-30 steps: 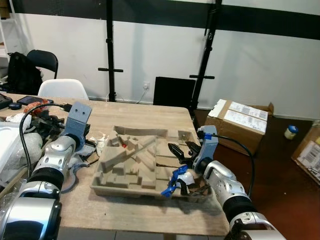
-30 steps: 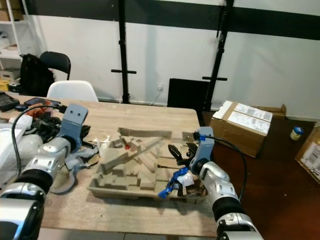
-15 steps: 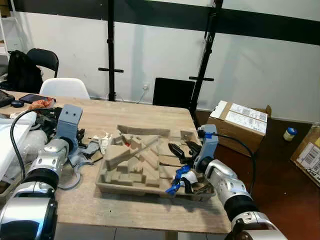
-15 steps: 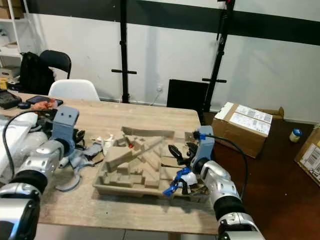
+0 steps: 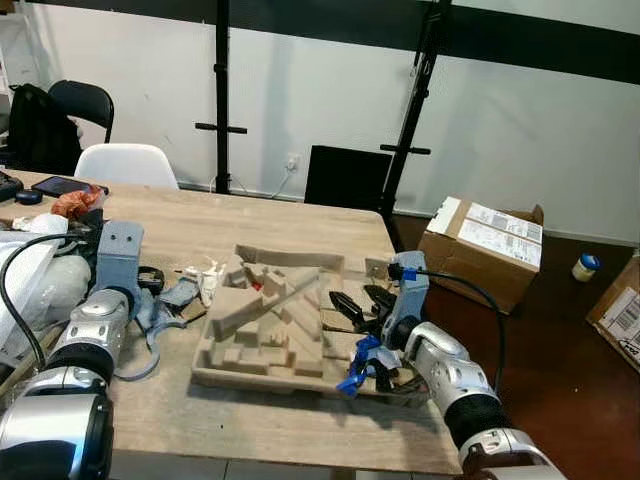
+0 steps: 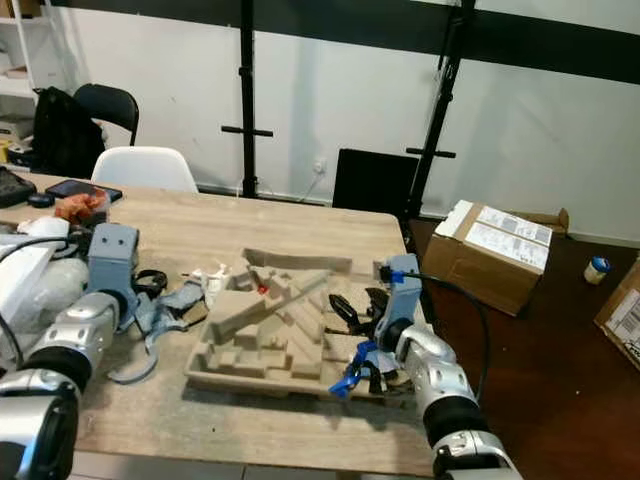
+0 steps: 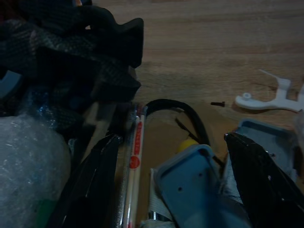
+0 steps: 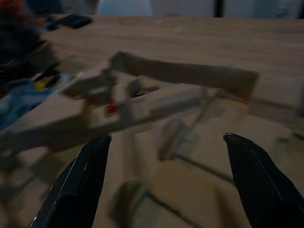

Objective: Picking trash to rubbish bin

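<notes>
Wooden bench [image 5: 300, 225] against a white wall, no rubbish bin visible. Moulded pulp tray [image 5: 280, 325], the likely trash, lies flat mid-bench, not lifted. Right tool [image 5: 352, 300] spread wide over tray's right end; left tool [image 7: 175, 190] wide over clutter left of tray. Nothing binned yet, apparently.

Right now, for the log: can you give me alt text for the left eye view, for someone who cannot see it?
A brown moulded pulp packaging tray lies on a wooden table, with the robot's right claw open over the tray's right side. The left claw is held above blue-grey clutter to the tray's left; a cardboard box stands on the floor beyond.
</notes>
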You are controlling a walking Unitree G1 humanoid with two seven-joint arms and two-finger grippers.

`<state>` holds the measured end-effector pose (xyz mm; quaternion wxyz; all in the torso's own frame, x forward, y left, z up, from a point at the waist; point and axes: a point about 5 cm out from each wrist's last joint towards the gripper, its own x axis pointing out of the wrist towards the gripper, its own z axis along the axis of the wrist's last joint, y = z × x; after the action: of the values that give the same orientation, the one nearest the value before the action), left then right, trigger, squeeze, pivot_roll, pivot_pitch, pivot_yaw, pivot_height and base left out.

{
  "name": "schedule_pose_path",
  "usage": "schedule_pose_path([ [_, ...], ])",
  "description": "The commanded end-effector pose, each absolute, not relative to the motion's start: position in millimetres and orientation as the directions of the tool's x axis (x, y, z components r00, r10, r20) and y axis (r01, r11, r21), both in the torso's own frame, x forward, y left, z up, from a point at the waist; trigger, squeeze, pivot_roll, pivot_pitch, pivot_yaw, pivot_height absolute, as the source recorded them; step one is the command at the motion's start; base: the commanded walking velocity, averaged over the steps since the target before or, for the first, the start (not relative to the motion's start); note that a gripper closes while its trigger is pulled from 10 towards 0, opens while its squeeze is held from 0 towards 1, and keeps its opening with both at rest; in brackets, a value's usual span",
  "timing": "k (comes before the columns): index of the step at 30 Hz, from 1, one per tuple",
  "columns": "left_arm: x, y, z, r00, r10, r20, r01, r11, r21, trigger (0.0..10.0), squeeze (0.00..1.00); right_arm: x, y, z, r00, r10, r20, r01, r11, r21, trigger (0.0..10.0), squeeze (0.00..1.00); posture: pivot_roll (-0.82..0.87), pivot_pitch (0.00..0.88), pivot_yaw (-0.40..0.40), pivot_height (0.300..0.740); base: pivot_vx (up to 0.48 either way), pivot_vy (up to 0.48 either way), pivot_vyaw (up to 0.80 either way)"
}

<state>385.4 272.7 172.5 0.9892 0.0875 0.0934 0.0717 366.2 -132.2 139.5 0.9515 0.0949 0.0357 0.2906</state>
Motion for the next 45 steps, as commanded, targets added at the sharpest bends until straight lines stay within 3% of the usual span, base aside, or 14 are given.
schedule_pose_path([
  [1,384.8,267.0,163.6,0.968,0.147,-0.202,-0.104,0.972,0.211,10.0,0.0,361.8,-131.8,134.1,0.809,0.587,-0.044,-0.569,0.799,0.193,10.0,0.0,0.06,0.073,-0.115,0.74,0.0,0.0,0.0],
  [6,380.7,267.9,150.7,0.952,0.146,-0.267,-0.098,0.978,0.185,10.0,0.0,346.1,-130.3,137.7,0.72,0.693,-0.043,-0.678,0.715,0.169,10.0,0.0,0.04,0.104,-0.119,0.74,0.0,0.0,0.0],
  [22,379.9,265.8,145.4,0.949,0.14,-0.282,-0.133,0.99,0.042,10.0,0.0,332.5,-129.3,144.0,0.704,0.71,-0.037,-0.697,0.699,0.159,10.0,0.0,0.01,0.14,-0.104,0.74,0.0,0.0,0.0],
  [29,380.1,260.3,142.0,0.945,0.07,-0.32,-0.076,0.997,-0.006,10.0,0.0,332.3,-128.5,147.3,0.705,0.708,-0.038,-0.695,0.7,0.162,10.0,0.0,0.02,0.141,-0.106,0.74,0.0,0.0,0.0],
  [30,380.7,257.4,142.0,0.946,0.04,-0.321,-0.046,0.999,-0.009,7.6,0.0,332.7,-128.3,147.5,0.707,0.707,-0.038,-0.693,0.702,0.163,10.0,0.0,0.02,0.141,-0.106,0.74,0.0,0.0,0.0],
  [31,381.2,254.9,142.0,0.947,0.018,-0.321,-0.028,0.999,-0.027,3.5,0.0,332.9,-128.2,147.7,0.708,0.706,-0.037,-0.692,0.703,0.164,10.0,0.0,0.02,0.141,-0.106,0.74,0.0,0.0,0.0],
  [32,381.2,254.9,142.0,0.947,0.018,-0.321,-0.028,0.999,-0.027,3.5,0.0,332.9,-128.2,147.7,0.708,0.706,-0.037,-0.692,0.703,0.164,10.0,0.0,0.02,0.141,-0.106,0.74,0.0,0.0,0.0],
  [33,381.8,253.0,142.3,0.947,0.001,-0.32,-0.015,0.999,-0.04,0.0,0.0,332.8,-128.1,147.9,0.709,0.704,-0.038,-0.691,0.704,0.165,10.0,0.0,0.02,0.138,-0.104,0.74,0.0,0.0,0.0],
  [39,384.6,244.7,146.2,0.95,-0.083,-0.3,0.055,0.994,-0.099,0.0,0.0,333.3,-129.1,148.3,0.721,0.692,-0.045,-0.677,0.716,0.172,10.0,0.0,0.02,0.127,-0.103,0.74,0.0,0.0,0.0],
  [45,387.6,247.8,156.9,0.963,-0.078,-0.257,0.045,0.99,-0.132,0.0,0.0,337.2,-131.2,149.7,0.735,0.677,-0.044,-0.661,0.729,0.175,10.0,0.0,0.03,0.12,-0.104,0.74,0.0,0.0,0.0],
])
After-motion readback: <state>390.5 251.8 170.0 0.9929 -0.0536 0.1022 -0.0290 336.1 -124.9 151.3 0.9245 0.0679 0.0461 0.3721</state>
